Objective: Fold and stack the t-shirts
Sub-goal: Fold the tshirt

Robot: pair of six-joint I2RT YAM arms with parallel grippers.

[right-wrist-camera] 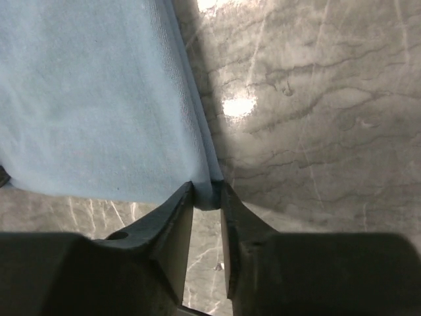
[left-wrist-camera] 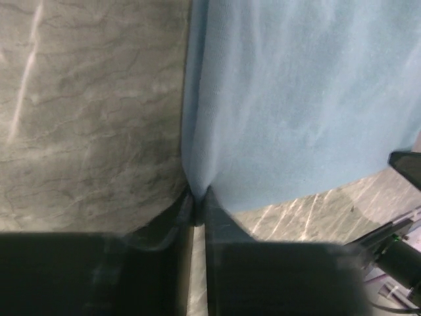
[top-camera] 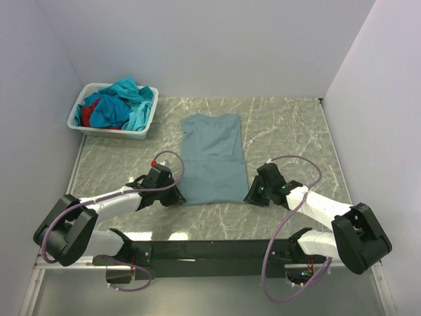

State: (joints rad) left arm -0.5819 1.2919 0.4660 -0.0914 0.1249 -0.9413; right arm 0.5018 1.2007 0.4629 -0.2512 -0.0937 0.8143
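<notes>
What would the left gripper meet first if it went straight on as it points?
The grey-blue t-shirt: the left gripper pinches its near corner, and the cloth's edge seems to run straight ahead.

Left gripper [left-wrist-camera: 198, 197] and right gripper [right-wrist-camera: 207, 194], both low, jaws tight on t-shirt [top-camera: 212, 158] corners

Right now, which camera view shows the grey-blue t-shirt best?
Top external: the whole grey-blue t-shirt shows there, lying flat on the table. The left wrist view shows only its near part, the left corner pinched in the jaws; the right wrist view, its near part too, the right corner likewise.
</notes>
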